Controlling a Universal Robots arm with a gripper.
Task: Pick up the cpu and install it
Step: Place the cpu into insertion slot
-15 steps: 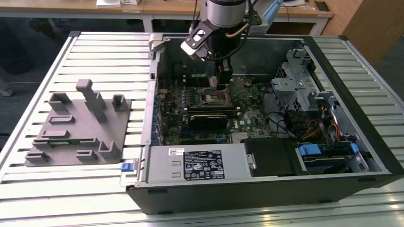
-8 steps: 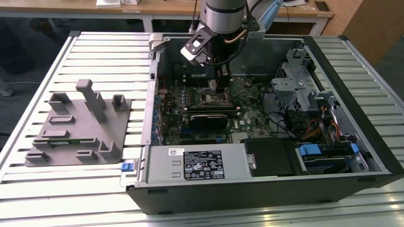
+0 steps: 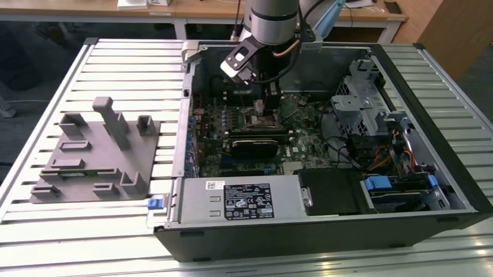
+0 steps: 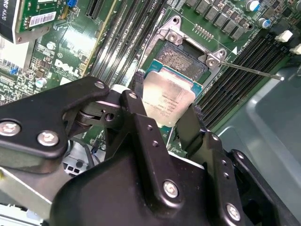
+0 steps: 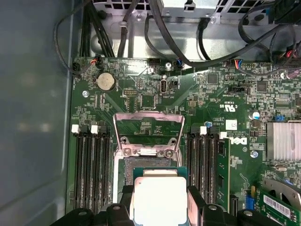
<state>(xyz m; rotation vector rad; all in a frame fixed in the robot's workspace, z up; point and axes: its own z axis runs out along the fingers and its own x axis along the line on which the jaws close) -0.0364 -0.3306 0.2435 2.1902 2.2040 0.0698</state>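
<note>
The cpu (image 4: 167, 100) (image 5: 157, 201), a small square chip with a pale silvery top on a green base, sits between my gripper's (image 4: 165, 104) (image 5: 159, 200) two black fingers, which are shut on its opposite edges. It hangs low over the open motherboard socket (image 4: 184, 57) (image 5: 123, 175), covering part of it. I cannot tell whether the two touch. The socket's metal load frame (image 5: 148, 126) stands flipped open beyond it. In the exterior view my gripper (image 3: 260, 108) reaches down into the computer case right above the socket (image 3: 262, 120).
Memory slots (image 5: 89, 169) (image 5: 204, 165) flank the socket. A thin retention lever (image 4: 249, 70) juts out beside it. Cables (image 5: 188, 42) run along the case wall. A drive cage (image 3: 366, 98) and power supply (image 3: 242, 199) fill the case. A grey fixture (image 3: 92, 156) stands on the slatted table.
</note>
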